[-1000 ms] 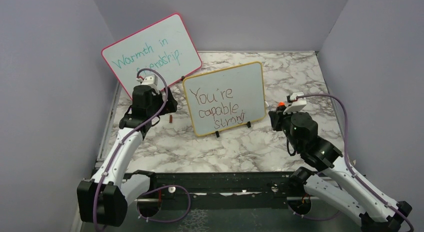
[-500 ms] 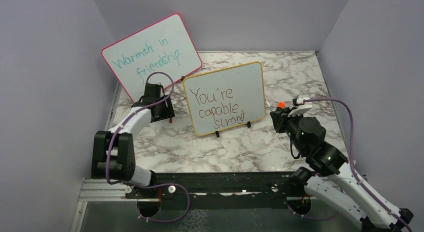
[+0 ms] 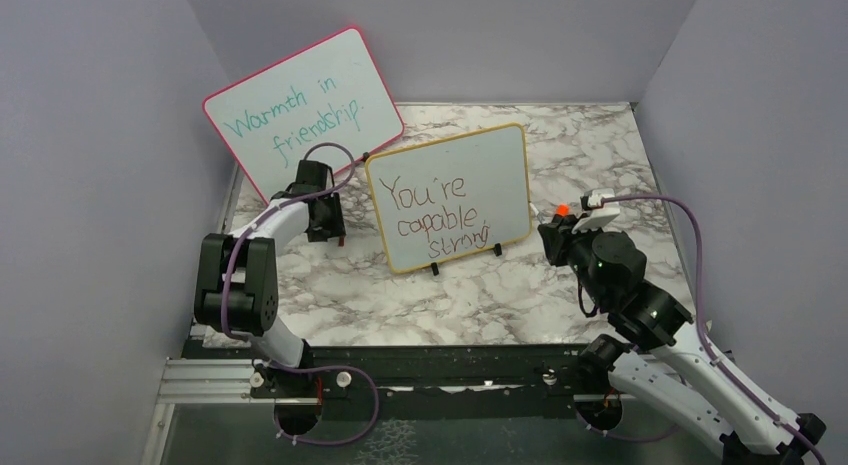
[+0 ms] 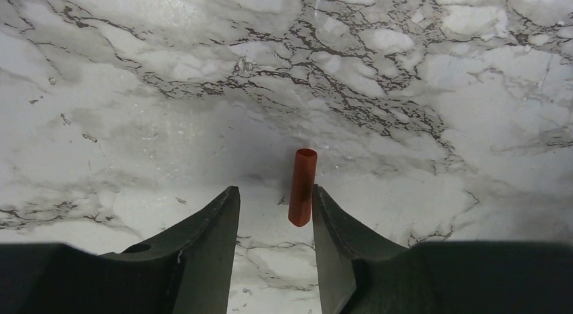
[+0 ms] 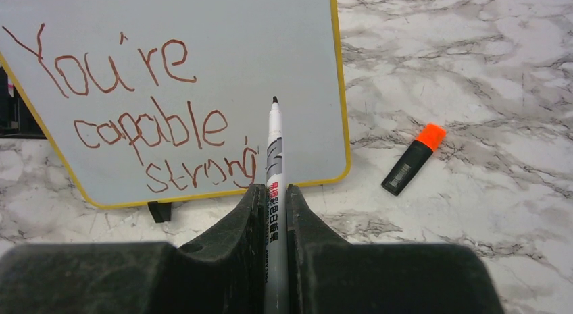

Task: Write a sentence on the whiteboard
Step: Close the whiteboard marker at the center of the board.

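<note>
The small rectangular whiteboard [image 3: 495, 170] with the yellow-orange frame and rounded corners stands near the middle of the white marble-patterned counter [image 3: 600, 150]. It is upright on small black feet [image 3: 434, 269]. On its white face we read the dark red-brown handwritten sentence [image 3: 432, 225] in three lines: "You're", "capable", "strong". The last word ends close to the lower right corner of the frame.

To the right of the whiteboard we see the right claw [image 5: 272, 192]. Its two dark fingers are pressed narrow on a white marker pen [image 5: 273, 152] with grey print on the barrel. In the right wrist view the dark tip of the pen points toward the board and lies over blank board above and to the right of "strong". We cannot tell if the tip touches the surface. A black highlighter [image 5: 412, 159] with an orange end lies on the counter near the right edge of the board, apart from the board and from the claw.

To the left of the whiteboard, the left claw [image 4: 273, 192] points down at the counter. Its fingers stand partly apart. A small red-brown tube-shaped pen cap [image 4: 302, 186] lies on the counter between them. It is just beside one finger and clearly apart from the other, so it is not clamped.

Behind the left arm a larger pink-framed board [image 3: 300, 105] with teal writing stands tilted at the back left of the counter.
</note>
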Robot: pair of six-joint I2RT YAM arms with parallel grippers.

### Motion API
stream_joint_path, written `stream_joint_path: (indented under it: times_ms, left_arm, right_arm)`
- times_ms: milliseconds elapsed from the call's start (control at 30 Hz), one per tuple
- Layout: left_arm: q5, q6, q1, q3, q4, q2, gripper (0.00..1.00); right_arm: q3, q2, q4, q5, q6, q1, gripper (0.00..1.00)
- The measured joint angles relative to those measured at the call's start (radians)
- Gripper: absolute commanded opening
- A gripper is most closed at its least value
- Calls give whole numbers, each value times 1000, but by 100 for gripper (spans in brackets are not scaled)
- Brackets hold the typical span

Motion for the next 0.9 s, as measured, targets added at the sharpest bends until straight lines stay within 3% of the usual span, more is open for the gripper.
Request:
stream_joint_path:
  times_ms: [300,900]
  left_arm:
    - [23,23,-10,22,-23,56,36]
    - [42,56,-24,43,-26,78,0]
  right_arm:
    - [0,20,0,0,0,0,1]
    - [0,23,0,0,-1,0,1]
